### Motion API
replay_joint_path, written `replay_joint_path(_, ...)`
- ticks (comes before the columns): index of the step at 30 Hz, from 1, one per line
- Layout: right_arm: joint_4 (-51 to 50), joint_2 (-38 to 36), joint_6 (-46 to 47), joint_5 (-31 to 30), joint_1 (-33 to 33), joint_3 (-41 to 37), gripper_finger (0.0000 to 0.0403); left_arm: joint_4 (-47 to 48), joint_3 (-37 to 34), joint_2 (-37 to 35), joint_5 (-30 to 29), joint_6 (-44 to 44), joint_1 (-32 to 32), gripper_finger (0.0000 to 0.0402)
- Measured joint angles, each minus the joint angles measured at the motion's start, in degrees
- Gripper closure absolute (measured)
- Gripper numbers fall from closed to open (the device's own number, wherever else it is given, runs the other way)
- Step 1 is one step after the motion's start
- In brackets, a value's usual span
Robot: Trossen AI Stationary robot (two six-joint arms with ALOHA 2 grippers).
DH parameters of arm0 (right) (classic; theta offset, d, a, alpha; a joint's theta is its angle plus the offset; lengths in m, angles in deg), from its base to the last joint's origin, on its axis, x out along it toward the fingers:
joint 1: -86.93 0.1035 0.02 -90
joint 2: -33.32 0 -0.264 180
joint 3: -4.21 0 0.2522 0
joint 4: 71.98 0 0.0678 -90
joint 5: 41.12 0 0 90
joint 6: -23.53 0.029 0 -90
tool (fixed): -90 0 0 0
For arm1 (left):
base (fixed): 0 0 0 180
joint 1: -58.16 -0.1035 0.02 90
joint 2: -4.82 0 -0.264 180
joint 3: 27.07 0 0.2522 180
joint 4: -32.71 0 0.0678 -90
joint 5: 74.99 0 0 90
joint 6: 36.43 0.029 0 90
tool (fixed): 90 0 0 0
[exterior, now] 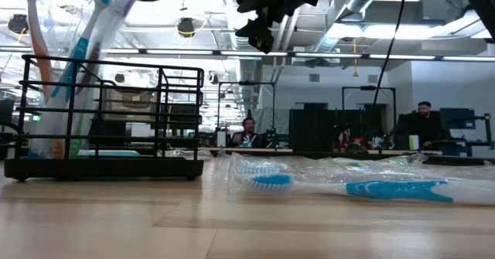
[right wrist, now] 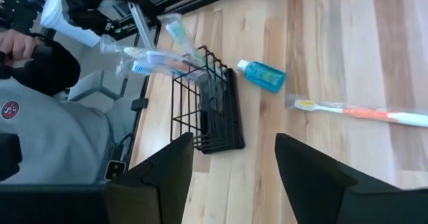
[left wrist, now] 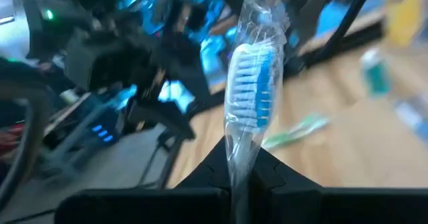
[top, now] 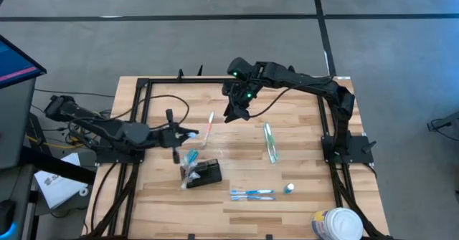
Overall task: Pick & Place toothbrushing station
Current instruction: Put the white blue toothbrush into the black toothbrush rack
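While the worktop (top: 301,161) is carrying everything, the toothbrushing station (top: 203,173) is sitting left of its middle; the right pincer (right wrist: 234,174) is hanging apart toward 12 o'clock, and the left pincer (left wrist: 241,177) is clamping a wrapped toothbrush (left wrist: 253,90).

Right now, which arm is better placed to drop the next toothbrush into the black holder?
Left. Its end effector already grips a wrapped blue toothbrush close beside the black holder. The right end effector is open, empty and raised farther off.
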Motion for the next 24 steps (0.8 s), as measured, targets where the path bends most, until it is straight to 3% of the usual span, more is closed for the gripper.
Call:
replay_joint_path(6,-0.1,0.0,0.8,-0.2,2.0,0.0,0.0207,7.0,0.0,-5.0,1.3,-7.5,2.4,0.0400)
replay_joint_path(11,0.0,0.0,1.5,-0.8,4.4,0.0,0.0212,6.7,-1.4,-5.8,2.0,-14.5,4.8,0.0400)
replay_joint_path(24,0.2,0.0,1.7,-3.8,8.7,0.0,0.0224,-23.9,-17.2,-7.9,3.8,-14.5,12.6,0.0401)
